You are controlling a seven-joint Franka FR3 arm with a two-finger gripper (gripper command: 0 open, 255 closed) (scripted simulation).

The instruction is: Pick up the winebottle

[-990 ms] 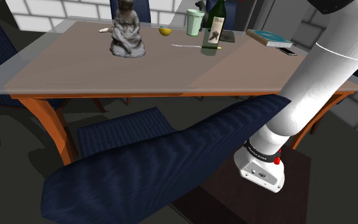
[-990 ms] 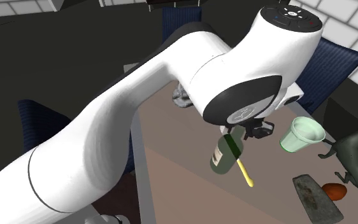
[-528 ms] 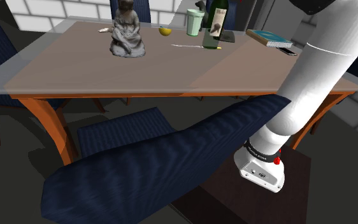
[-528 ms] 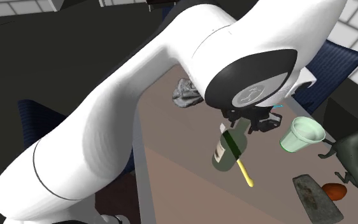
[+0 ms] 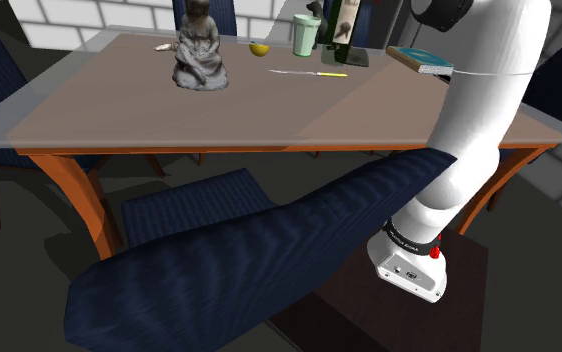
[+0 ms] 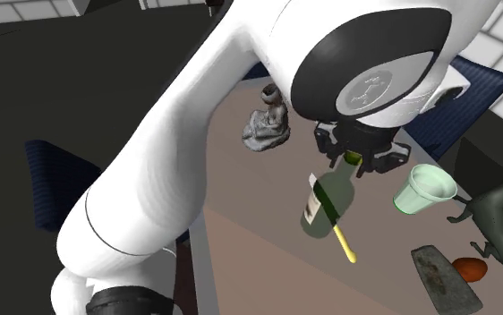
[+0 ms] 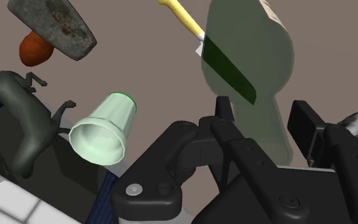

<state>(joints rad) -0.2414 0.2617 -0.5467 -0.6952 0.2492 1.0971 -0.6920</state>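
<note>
Gripping with jaws closed round the neck of the winebottle (image 6: 328, 202), body hanging tilted, seemingly clear of the table (image 6: 250, 242). Held, second exterior view's left to right, between grey statue (image 6: 266, 131) and pale green cup (image 6: 425, 190), likely to miss both.

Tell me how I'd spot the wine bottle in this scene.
Look at the brown table, towards its end with the pale green cup. Beside that cup is the wine bottle, its neck clasped in the black gripper. It alone is dark green and see-through, tilted, with a pale label.
</note>
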